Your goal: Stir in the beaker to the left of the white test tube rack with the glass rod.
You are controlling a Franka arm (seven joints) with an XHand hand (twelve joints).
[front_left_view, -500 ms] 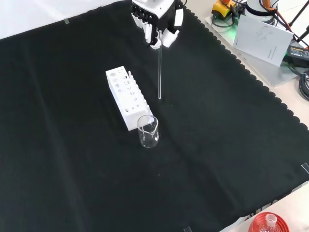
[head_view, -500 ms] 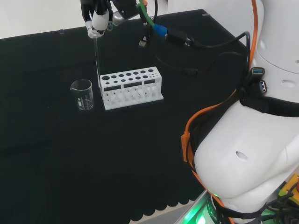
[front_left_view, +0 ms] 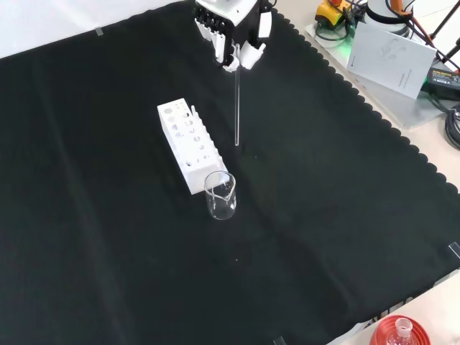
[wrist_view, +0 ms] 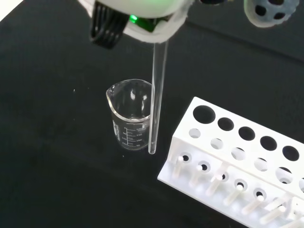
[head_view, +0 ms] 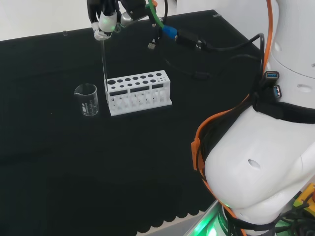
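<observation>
The glass rod (front_left_view: 236,100) hangs straight down from the hand (front_left_view: 233,32), with its top pinched between the curled fingers (head_view: 104,23); its lower end is free in the air, above the black cloth (front_left_view: 323,215) and not inside anything. The beaker (front_left_view: 220,195) stands upright on the cloth below the hand and a little aside from the rod; in the wrist view the rod's tip (wrist_view: 152,151) shows outside the beaker's wall, between the beaker and the white test tube rack (wrist_view: 237,161); I cannot tell if the beaker holds any liquid. In the head view the beaker is just beside the rack's left end, not touching it; in the front view it stands before the rack's near end, and the rod hangs to the right of the rack.
</observation>
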